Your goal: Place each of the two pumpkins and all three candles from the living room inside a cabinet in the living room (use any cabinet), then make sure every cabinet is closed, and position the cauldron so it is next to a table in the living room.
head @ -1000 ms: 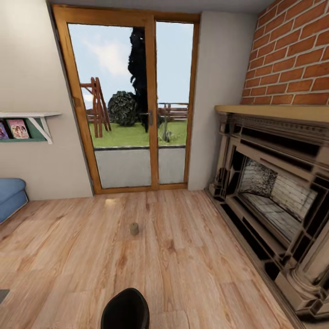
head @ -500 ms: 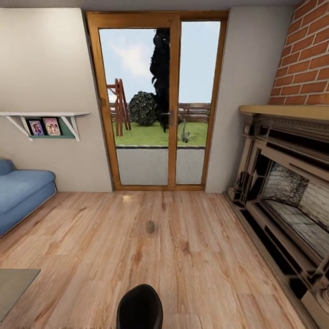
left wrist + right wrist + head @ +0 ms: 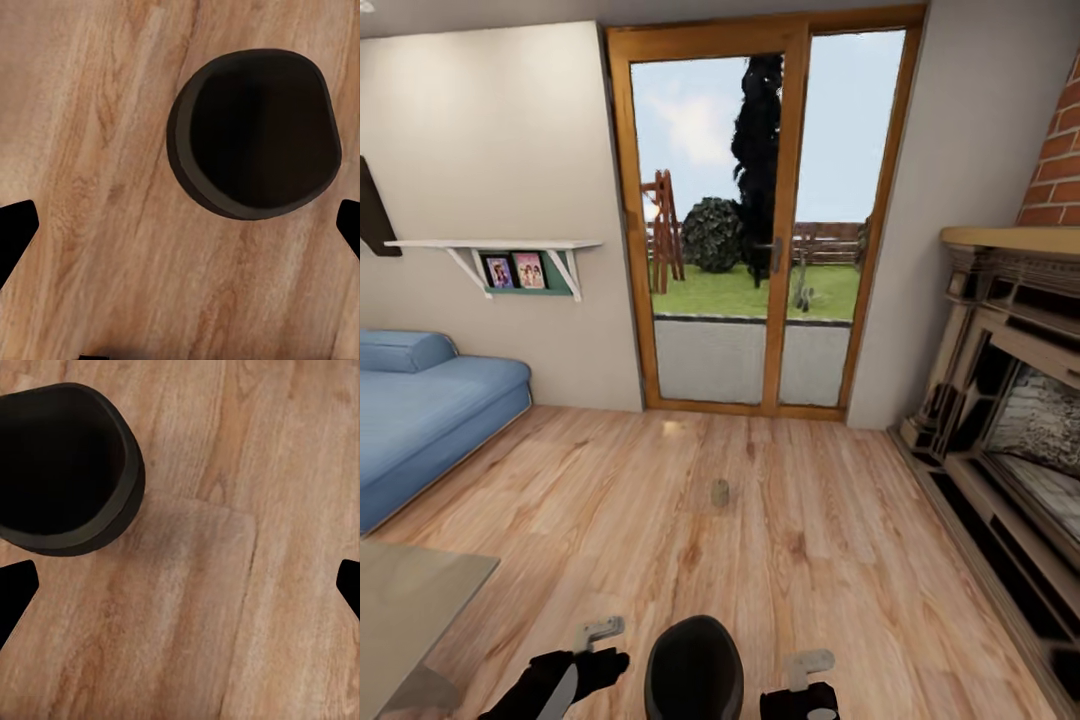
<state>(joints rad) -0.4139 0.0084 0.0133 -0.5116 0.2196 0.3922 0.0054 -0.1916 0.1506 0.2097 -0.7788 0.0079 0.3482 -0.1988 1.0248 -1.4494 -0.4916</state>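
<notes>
Small round tan candle [image 3: 720, 491] stands upright on the wood floor [image 3: 840, 560] ahead, well beyond both my empty, parted jaws.

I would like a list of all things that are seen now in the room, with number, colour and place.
candle: one, tan, on the floor mid-room
cauldron: one, black, on the floor near the robot
sofa: one, blue, at the left wall
shelf: one, white, on the wall above the sofa
pictures: two, under the shelf
door: one, glass in a wood frame, far wall
fireplace: one, dark, at the right, below brick
table: one, pale top, near left
floor: wood planks
left pincer: one, open, left of the cauldron
right pincer: one, open, right of the cauldron
</notes>
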